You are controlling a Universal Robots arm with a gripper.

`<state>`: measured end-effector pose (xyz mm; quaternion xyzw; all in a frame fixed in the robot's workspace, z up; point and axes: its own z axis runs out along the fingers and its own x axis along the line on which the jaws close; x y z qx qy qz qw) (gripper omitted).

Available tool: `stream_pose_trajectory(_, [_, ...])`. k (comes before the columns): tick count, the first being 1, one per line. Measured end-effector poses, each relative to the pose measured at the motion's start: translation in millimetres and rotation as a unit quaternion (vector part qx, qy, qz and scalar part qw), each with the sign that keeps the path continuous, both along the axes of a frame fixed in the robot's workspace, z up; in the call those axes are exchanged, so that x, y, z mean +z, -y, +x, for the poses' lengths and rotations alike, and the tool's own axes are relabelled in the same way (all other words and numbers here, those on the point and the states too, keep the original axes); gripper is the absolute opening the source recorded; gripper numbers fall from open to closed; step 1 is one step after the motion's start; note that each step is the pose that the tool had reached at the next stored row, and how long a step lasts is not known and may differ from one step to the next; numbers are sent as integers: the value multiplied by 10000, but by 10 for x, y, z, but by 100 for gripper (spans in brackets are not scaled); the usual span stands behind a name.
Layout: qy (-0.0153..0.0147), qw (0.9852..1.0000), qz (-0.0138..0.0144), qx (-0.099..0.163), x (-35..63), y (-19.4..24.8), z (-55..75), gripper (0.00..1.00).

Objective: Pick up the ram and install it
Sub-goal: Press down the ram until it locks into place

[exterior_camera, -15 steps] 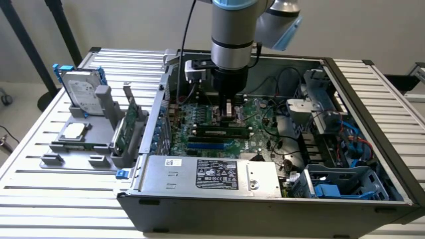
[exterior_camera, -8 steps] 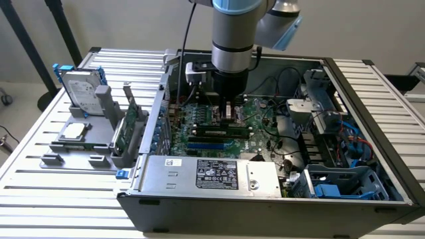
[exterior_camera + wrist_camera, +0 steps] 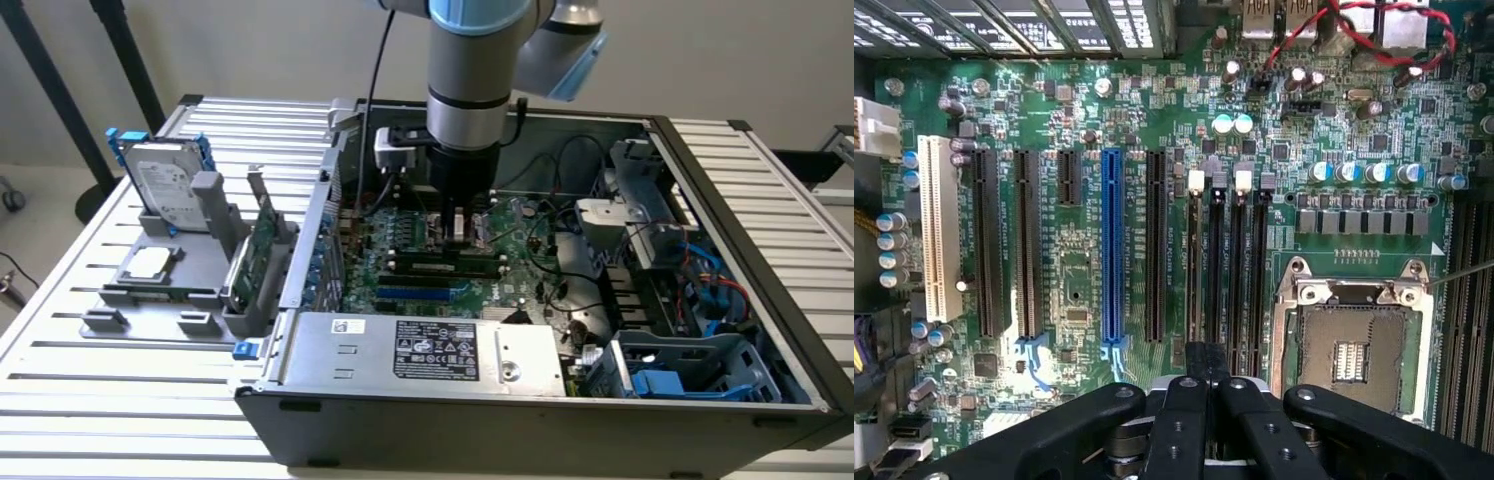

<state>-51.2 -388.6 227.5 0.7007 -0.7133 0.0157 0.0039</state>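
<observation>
**Shut gripper hanging over the memory slots, ram sitting in the board**

From the exterior view, I am looking down into the open computer case (image 3: 534, 425). I am holding the gripper (image 3: 463, 232) straight down over the middle of the motherboard (image 3: 400, 235). Its jaws are together, with nothing I can see clamped between them. The ram (image 3: 441, 262) is lying along the slot row just on the near side of the fingertips, with the blue slot (image 3: 416, 293) nearer again. To me it is looking seated on edge rather than loose, which would explain closed jaws: a shut tip is giving a narrow, stiff face for pushing down. Whether the tip is touching the stick I cannot tell. The hard drive (image 3: 167, 185) and the expansion card (image 3: 254, 265) are resting in their stand well to the left, outside the case.

From the wrist view, I am seeing the gripper (image 3: 1206, 365) with its fingers pressed side by side, their tip hovering over the memory slots (image 3: 1239, 270). Those slots are running between the long blue slot (image 3: 1112, 240) and the open CPU socket (image 3: 1354, 350). Looking straight down their length, I cannot tell which slot is carrying the stick.
</observation>
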Motion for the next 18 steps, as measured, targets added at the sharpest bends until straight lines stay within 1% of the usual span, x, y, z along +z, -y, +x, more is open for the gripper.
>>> stream_pose_trajectory(3, [-8, 10000, 12, -15, -4, 4, 2, 11])
stream_pose_trajectory(4, [-15, 10000, 25, -18, 4, 6, 2, 11])
stream_pose_trajectory(5, [-24, 10000, 41, -20, 18, 6, 3, 11])
stream_pose_trajectory(7, [-56, 10000, 37, -23, 72, 13, 2, 11])
stream_pose_trajectory(9, [-78, 10000, 43, -25, 122, 15, 2, 11])
stream_pose_trajectory(12, [-85, 9999, 51, -26, 166, 16, 3, 11])
stream_pose_trajectory(14, [-85, 9999, 57, -26, 172, 17, 3, 11])
stream_pose_trajectory(18, [-85, 9999, 57, -27, 172, 17, 3, 11])
